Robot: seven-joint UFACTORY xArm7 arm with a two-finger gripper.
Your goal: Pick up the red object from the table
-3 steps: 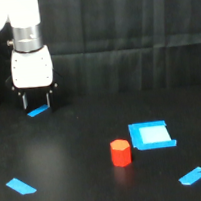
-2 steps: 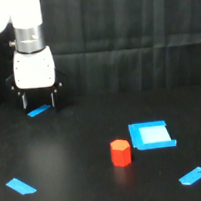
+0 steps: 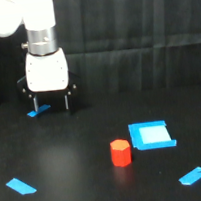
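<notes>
I have the pincer (image 3: pixel 51 102) spread open and empty, hanging over the matte black tabletop (image 3: pixel 82 181) well apart from the small red-orange hexagonal block (image 3: pixel 120 152), which stands upright just beside the blue square tray-like piece (image 3: pixel 151 134), unobstructed from above.

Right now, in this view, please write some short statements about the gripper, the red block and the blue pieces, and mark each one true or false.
1. The gripper is holding the red hexagonal block. False: its fingers are apart and empty, far from the block.
2. The block stands on the black table. True.
3. The blue square piece is at the exterior view's left of the block. False: it is at its right.
4. A blue strip lies near the gripper. True.
</notes>
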